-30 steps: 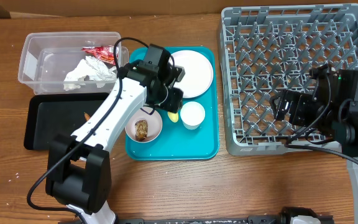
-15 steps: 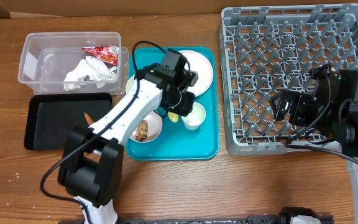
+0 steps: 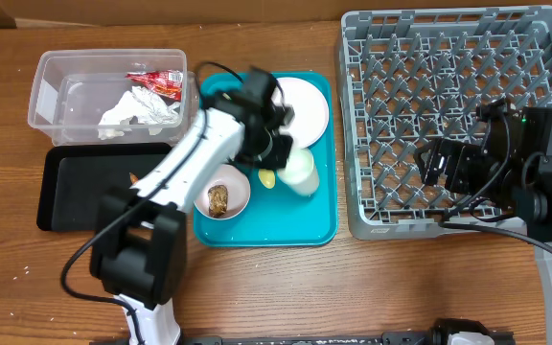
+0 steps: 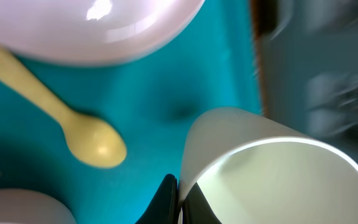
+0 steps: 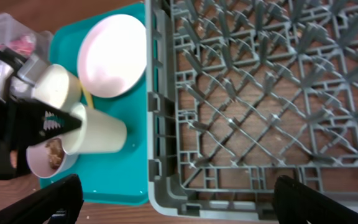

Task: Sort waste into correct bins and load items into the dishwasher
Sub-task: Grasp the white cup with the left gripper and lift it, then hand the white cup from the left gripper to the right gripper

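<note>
Left hand (image 3: 283, 151): I have it clenched on the rim of the small white cup (image 3: 299, 171). The cup is tilted over the teal tray (image 3: 257, 230), at 3 o'clock of the yellow spoon (image 3: 268, 178) and 6 o'clock of the plate (image 3: 305, 110). Right hand (image 3: 436, 163): released, fingers spread, over the dish rack (image 3: 448, 57), which stands on the tabletop at 3 o'clock of the tray.

Light falls even and bright from above, shadows soft. My left wrist camera sits too close (much smears): background unfocused, glare on the plate (image 4: 98, 12).
</note>
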Controlling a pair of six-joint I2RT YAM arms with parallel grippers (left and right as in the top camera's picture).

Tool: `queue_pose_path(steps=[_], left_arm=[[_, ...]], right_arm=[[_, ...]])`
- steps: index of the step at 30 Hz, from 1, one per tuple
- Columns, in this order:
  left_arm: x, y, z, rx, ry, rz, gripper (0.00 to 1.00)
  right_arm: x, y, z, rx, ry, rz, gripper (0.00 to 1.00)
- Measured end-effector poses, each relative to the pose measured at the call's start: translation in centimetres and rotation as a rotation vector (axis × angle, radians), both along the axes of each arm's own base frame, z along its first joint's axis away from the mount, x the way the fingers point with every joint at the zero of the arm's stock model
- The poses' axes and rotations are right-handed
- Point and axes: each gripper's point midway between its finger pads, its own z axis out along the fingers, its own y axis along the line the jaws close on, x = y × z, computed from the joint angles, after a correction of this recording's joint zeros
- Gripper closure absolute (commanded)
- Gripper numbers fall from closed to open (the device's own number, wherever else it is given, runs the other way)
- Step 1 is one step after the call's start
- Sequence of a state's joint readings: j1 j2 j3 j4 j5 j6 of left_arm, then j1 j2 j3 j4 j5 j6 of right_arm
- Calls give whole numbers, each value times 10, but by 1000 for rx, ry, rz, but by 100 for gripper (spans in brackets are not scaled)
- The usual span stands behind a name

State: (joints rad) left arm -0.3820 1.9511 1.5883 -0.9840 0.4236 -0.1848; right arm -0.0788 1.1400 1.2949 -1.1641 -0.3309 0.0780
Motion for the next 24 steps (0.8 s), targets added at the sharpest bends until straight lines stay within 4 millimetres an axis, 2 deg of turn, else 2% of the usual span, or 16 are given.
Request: queue_pose_path(steps=[2, 4, 6, 9, 12, 17, 21, 24], left_arm=[[17, -4, 33, -152, -10, 20, 96], [36, -6, 75, -364, -45, 22, 96], [45, -2, 107, -539, -58, 8, 96], [40, 2, 136, -732, -12, -15, 96], [25, -7, 163, -891, 41, -81, 96], [8, -22, 182, -1000, 96, -155, 96], [3, -26, 187, -1029, 113, -179, 96], [1, -27, 189, -1043, 118, -186, 95]], right_arm=[[7, 9, 9, 47, -44, 37, 0], [15, 20, 18, 100, -94, 83, 0], [24, 32, 27, 160, -139, 138, 4], [38, 49, 41, 252, -204, 223, 4], [51, 70, 52, 352, -256, 321, 4], [62, 114, 66, 455, -320, 488, 4], [58, 144, 69, 493, -327, 585, 5], [50, 163, 75, 511, -350, 652, 11]])
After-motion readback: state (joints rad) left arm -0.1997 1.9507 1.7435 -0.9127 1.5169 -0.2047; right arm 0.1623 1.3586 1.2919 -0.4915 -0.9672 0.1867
